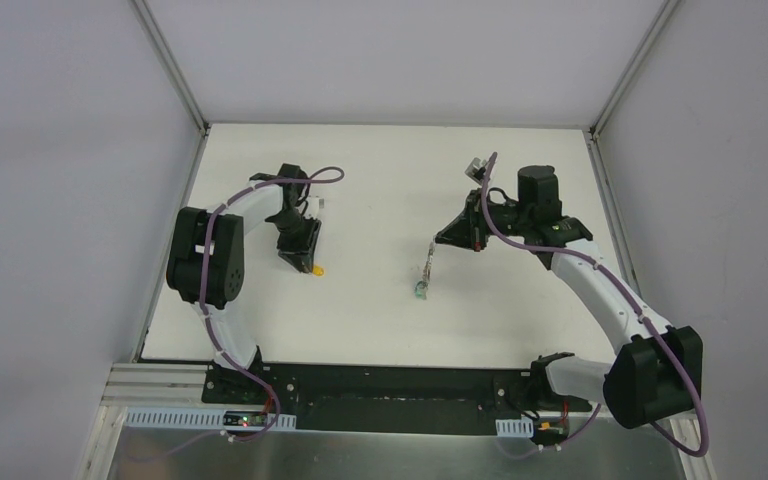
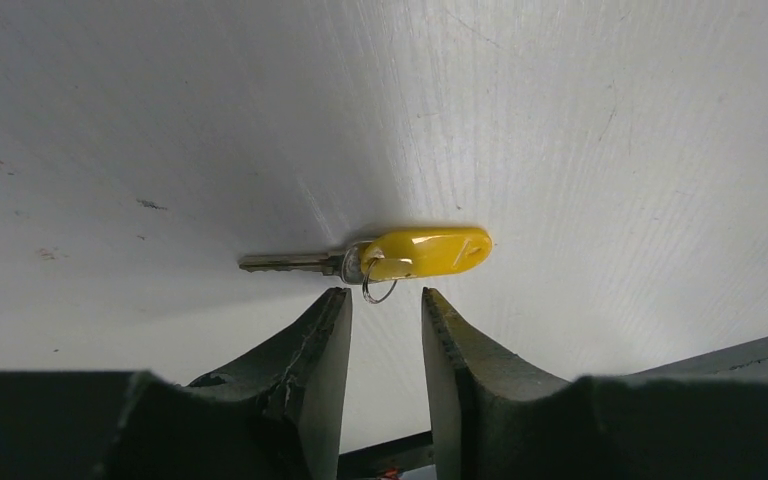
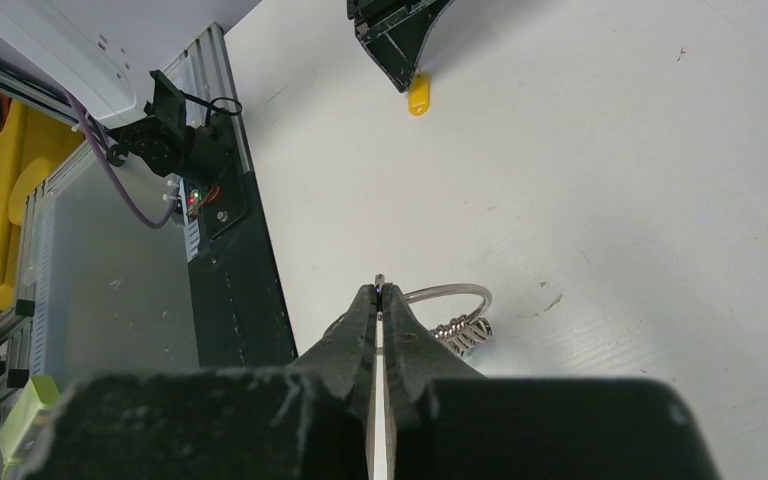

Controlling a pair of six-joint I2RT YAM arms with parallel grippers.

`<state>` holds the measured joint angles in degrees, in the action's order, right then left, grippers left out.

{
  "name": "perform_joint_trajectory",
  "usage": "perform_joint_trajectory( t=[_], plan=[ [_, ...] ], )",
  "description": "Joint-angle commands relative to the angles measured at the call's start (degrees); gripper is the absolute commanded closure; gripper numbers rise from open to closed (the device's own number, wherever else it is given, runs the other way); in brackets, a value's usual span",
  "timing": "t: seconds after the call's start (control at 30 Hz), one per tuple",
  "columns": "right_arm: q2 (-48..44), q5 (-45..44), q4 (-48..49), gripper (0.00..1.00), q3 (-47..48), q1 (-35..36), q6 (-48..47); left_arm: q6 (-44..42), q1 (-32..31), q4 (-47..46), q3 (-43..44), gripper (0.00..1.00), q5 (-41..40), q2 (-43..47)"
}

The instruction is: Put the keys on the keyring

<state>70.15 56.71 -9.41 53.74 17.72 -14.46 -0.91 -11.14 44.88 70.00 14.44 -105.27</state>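
The yellow-headed key (image 2: 425, 252) lies flat on the white table (image 2: 580, 120), blade to the left, with a small split ring (image 2: 380, 290) at its head. My left gripper (image 2: 385, 300) is open just short of it, its jaws on either side of that small ring without touching it. In the top view the left gripper (image 1: 305, 262) sits by the key (image 1: 317, 268). My right gripper (image 3: 381, 290) is shut on the silver keyring (image 3: 460, 291), where a metal coil shows. In the top view the keyring hangs from the right gripper (image 1: 437, 241), ending in a teal-looking head (image 1: 420, 290). I cannot tell if that is the green key.
The table's near edge has a black base rail (image 3: 230, 250) and an aluminium frame (image 1: 160, 385). White walls close in the back and both sides. From the right wrist I see the left gripper (image 3: 395, 40) and the yellow key (image 3: 418, 95) far across the table.
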Motion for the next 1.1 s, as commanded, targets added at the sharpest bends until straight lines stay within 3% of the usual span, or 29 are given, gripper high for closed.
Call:
perform_joint_trajectory(
  t=[0.0, 0.5, 0.83, 1.07],
  plan=[
    [-2.12, 2.62, 2.99, 1.00, -0.28, -0.42, 0.40, 0.73, 0.43, 0.51, 1.82, 0.69, -1.22, 0.95],
    [-2.51, 2.55, 3.62, 1.00, -0.89, -0.90, 0.75, 0.73, 0.31, 0.49, 2.12, 0.90, 0.55, 0.66],
    [-2.91, 2.69, 3.88, 1.00, -1.09, -0.95, 0.92, 0.73, 0.35, 0.78, 2.25, 0.98, -0.24, 0.68],
    [-2.91, 2.94, 4.10, 1.00, -1.09, -1.10, 1.18, -3.02, -1.25, 1.46, 3.33, 1.00, 4.30, 4.30]
  ],
)
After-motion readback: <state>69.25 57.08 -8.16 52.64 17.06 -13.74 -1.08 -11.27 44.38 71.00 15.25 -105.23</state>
